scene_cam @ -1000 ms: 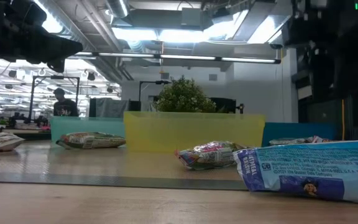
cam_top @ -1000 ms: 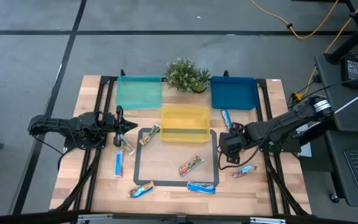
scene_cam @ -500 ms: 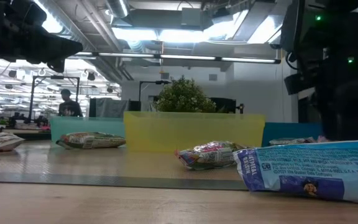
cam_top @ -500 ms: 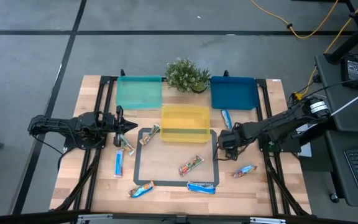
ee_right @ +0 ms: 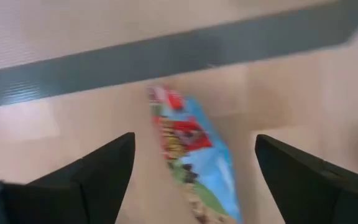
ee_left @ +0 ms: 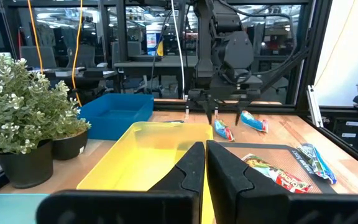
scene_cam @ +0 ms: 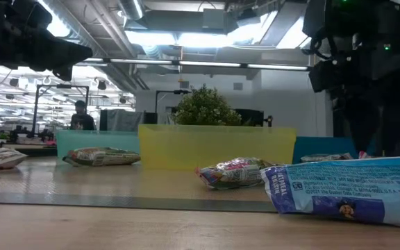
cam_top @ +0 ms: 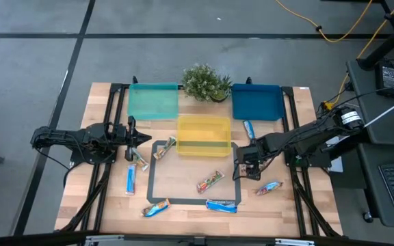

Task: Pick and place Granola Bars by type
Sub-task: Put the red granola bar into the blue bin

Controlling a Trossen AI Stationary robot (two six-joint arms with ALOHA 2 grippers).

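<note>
Several granola bars lie flat on the table: a red-and-blue printed one [ee_right: 191,155] on the wood beside the grey mat's border [ee_right: 166,59], a red-green one [cam_top: 211,181] on the mat, blue ones [cam_top: 221,206] [cam_top: 130,180], and tan-green ones [cam_top: 164,148] [cam_top: 140,160]. My right gripper [ee_right: 194,140] hangs open above the printed bar [ee_left: 224,130], pointing down, one finger on either side and clear of it. At the table's left edge my left gripper [cam_top: 142,138] waits level and shut, holding nothing.
A teal tray [cam_top: 153,100], a yellow tray [cam_top: 204,135] and a blue tray [cam_top: 256,101] stand along the far half, with a potted plant [cam_top: 206,82] between them. Two more bars [cam_top: 269,187] [cam_top: 250,130] lie at the right.
My right gripper has sunk toward the table and gone a little toward its left edge, tipping more steeply downward. It has stayed open. The bars lie where they were.
</note>
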